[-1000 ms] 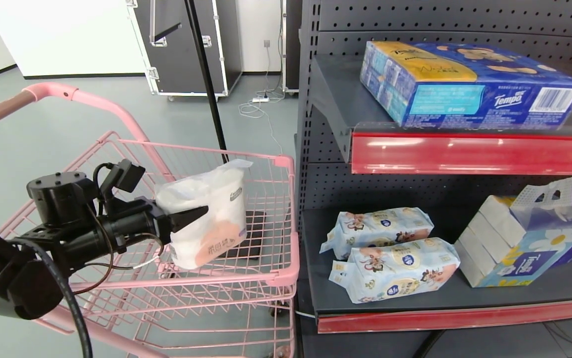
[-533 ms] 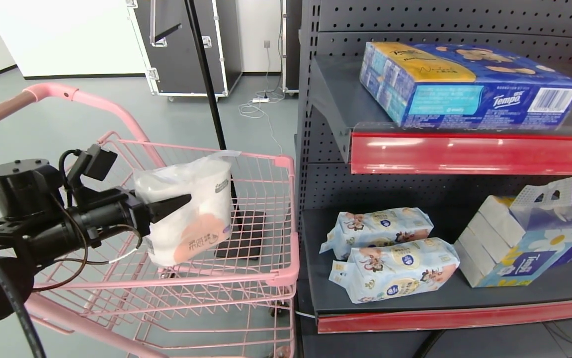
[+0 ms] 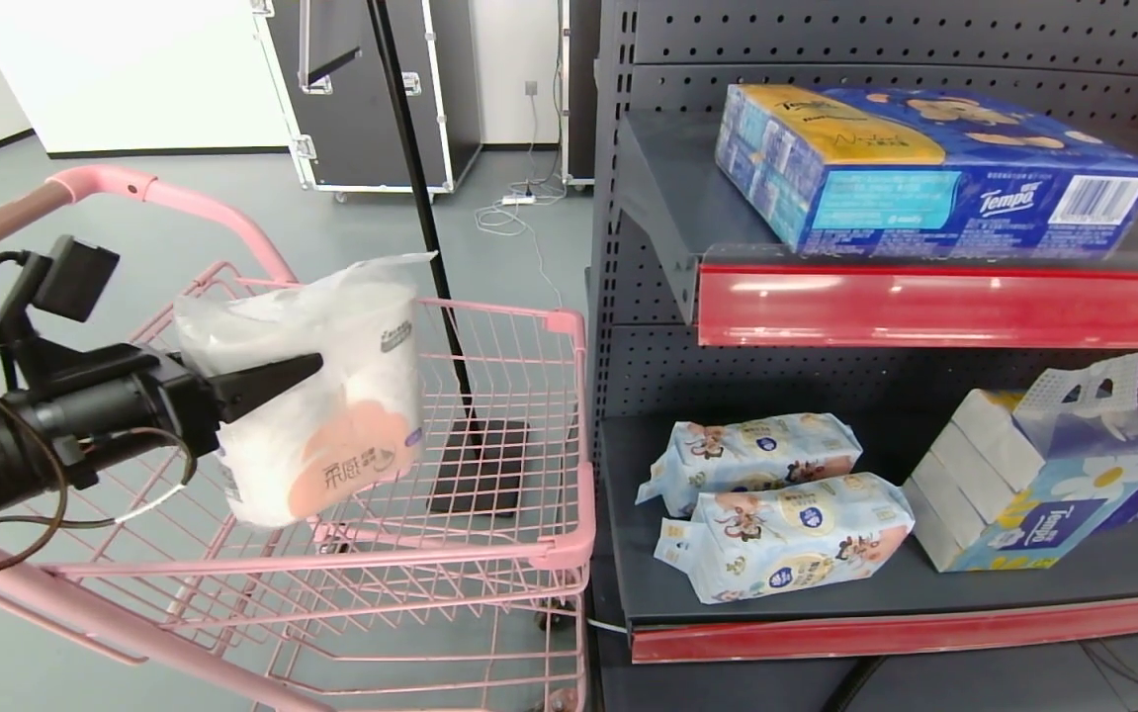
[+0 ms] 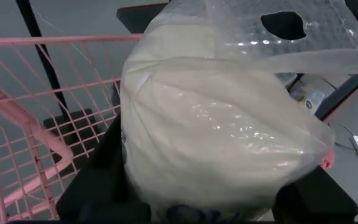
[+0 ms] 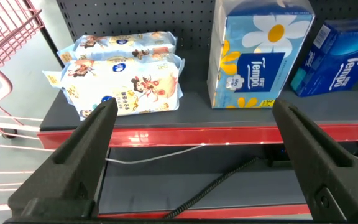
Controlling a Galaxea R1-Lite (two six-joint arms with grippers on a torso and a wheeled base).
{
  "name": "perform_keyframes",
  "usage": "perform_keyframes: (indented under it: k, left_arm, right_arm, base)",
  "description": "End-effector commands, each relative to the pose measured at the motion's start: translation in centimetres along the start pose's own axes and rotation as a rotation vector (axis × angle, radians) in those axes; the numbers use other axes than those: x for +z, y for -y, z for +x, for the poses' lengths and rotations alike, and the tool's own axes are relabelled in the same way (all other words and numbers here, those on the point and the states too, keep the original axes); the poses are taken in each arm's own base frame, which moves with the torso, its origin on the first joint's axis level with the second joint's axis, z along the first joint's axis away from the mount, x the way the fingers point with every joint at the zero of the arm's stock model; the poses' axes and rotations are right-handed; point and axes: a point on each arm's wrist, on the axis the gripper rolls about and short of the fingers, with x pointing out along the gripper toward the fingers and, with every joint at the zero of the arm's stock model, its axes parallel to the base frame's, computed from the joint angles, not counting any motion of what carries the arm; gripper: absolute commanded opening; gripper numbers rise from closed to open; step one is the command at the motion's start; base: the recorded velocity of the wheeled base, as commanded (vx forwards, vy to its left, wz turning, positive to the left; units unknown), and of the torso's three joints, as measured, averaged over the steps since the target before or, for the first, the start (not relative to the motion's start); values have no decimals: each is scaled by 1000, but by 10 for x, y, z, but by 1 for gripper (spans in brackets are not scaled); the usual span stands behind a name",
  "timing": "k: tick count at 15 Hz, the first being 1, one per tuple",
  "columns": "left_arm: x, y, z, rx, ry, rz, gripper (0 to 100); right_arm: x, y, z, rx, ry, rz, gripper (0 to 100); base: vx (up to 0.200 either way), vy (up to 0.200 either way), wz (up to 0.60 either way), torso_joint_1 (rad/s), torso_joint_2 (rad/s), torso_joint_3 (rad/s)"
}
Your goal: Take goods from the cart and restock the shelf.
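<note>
Left tool [image 3: 267, 381] is clamped side-on across the soft roll pack [image 3: 321, 415], one finger over its front face. The pack hangs above the cart [image 3: 569, 494], nearer the handle end, bottom about level with the basket rim and well apart from the shelf [image 3: 1073, 578]. Right tool [image 5: 192, 109] is spread wide with nothing in it, low in front of the lower shelf.

Step in hand, as I read it: carry the pack out of the cart and away from the shelf.
- Get the pack's bottom clear over the pink rim before swinging left, or it will likely catch the wire.
- The pack is soft and the film is loose, so the grip may creep. Keep the transfer slow and don't tilt it.

Count:
- roll pack in the tool: 1
- flat printed packs, lower level: 2, touching
- handled multipack: 1
- dark blue pack [image 5: 340, 59] beside it: 1
- big blue pack [image 3: 924, 168], upper level: 1
</note>
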Motion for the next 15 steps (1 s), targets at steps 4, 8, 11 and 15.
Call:
perform_keyframes:
  k: [4, 8, 11, 15]
  left_arm:
    - [39, 47, -85, 164, 146, -30, 0]
    - [35, 86, -127, 201, 169, -22, 0]
    - [17, 125, -161, 190, 166, -24, 0]
    - [1, 147, -182, 195, 188, -6, 0]
  right_arm:
    - [0, 0, 0, 0, 0, 0, 100]
    - [0, 0, 0, -1, 0, 0, 100]
    - [0, 0, 0, -1, 0, 0, 100]
    - [0, 0, 0, 0, 0, 0, 100]
  base:
    - [0, 0, 0, 0, 0, 0]
    - [0, 0, 0, 0, 0, 0]
    - [0, 0, 0, 0, 0, 0]
    - [0, 0, 0, 0, 0, 0]
